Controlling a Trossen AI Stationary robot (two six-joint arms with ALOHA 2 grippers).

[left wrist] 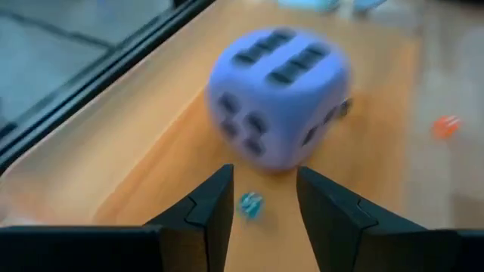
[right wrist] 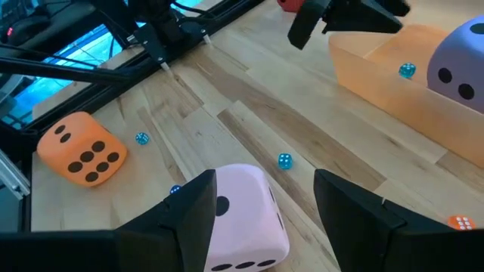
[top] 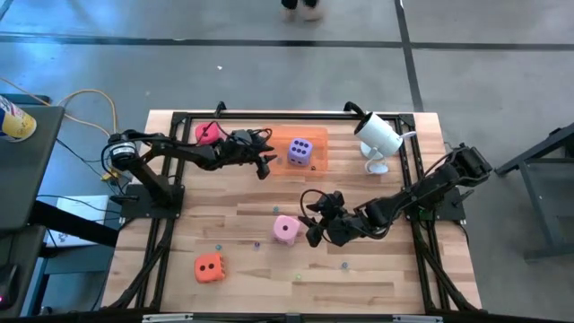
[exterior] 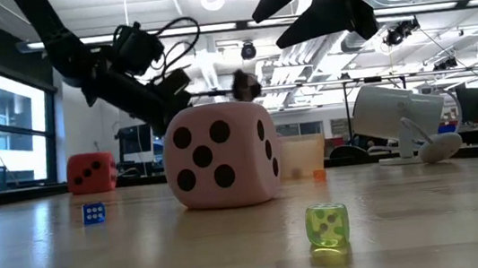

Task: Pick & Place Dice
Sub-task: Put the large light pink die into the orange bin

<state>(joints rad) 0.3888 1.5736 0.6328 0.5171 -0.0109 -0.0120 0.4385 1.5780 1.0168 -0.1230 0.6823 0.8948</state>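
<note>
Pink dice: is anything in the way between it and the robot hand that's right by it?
Nothing visible. The right gripper hangs open just beside the light pink die, with only bare table between them. A tiny blue die lies farther on, past the pink one.

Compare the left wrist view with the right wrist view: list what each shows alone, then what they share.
Left wrist only: the whole of the purple die, close up.
Right wrist only: the orange die, the pink die ahead of the open right gripper, and black frame rails.
Both: the left gripper, jaws apart, the purple die in the orange tray, a tiny blue die, and the wooden table.
</note>
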